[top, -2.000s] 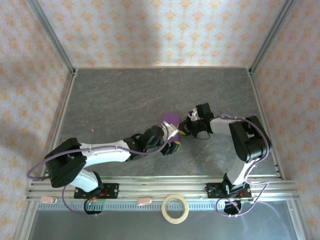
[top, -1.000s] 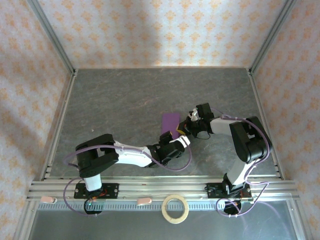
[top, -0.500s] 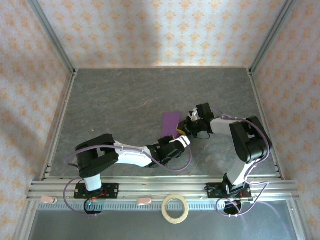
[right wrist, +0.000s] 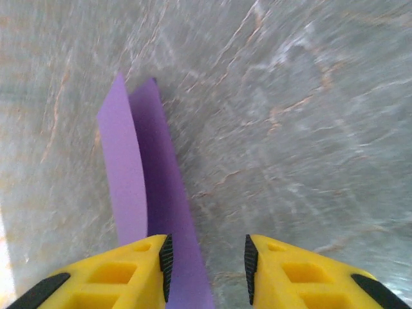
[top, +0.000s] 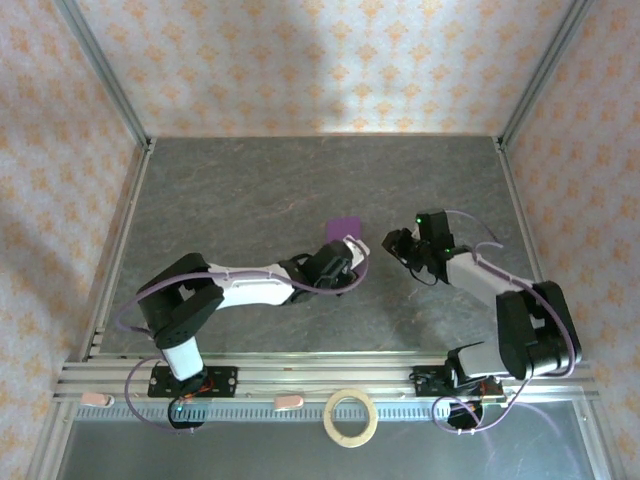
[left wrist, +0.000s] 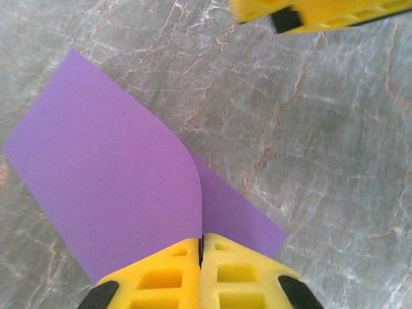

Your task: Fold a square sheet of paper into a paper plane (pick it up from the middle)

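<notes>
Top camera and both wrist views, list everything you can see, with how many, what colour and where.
paper: one, purple, folded over, middle of the table
tape ring: one, tan, on the front ledge, nearer than the arm bases
table: one, grey marbled, under everything
walls: three, pale with an orange pattern, around the table
left arm: one, white and black, its yellow jaws shut on the paper's edge
right arm: one, white and black, its yellow jaws open, to the right of the paper

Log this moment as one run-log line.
left jaws: shut on paper edge | right jaws: open, holding nothing | paper: purple, folded over in two layers, on table
</notes>
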